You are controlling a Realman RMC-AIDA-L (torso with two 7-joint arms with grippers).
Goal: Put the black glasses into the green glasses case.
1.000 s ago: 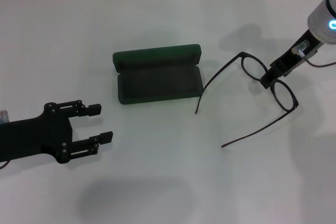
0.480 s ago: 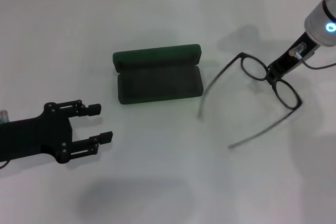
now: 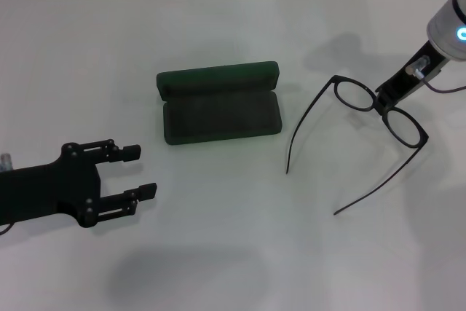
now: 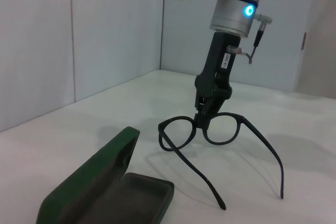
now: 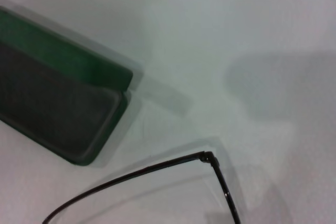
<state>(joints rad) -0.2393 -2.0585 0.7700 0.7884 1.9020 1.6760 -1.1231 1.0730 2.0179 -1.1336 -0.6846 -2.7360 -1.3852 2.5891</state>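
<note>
The black glasses [image 3: 354, 95] rest with temples unfolded on the white table to the right of the case. My right gripper [image 3: 384, 104] is shut on their bridge from above. The left wrist view shows this gripper [image 4: 202, 117] pinching the bridge, with the glasses [image 4: 247, 124] tilted and their temple tips pointing down at the table. One temple of the glasses [image 5: 157, 167] crosses the right wrist view. The green glasses case [image 3: 218, 78] lies open at table centre, dark lining up, and shows again as the case [image 4: 100, 182] and the case [image 5: 68, 56]. My left gripper [image 3: 142, 171] is open, front left.
The white table [image 3: 233, 253] stretches all around the case. A pale wall rises behind the table [image 4: 105, 51] in the left wrist view. A thin cable [image 3: 444, 89] loops beside my right wrist.
My right gripper has closed on the glasses, which have shifted slightly right on the table; the temple tips now lie lower in the head view. The left arm and the case have not moved.
</note>
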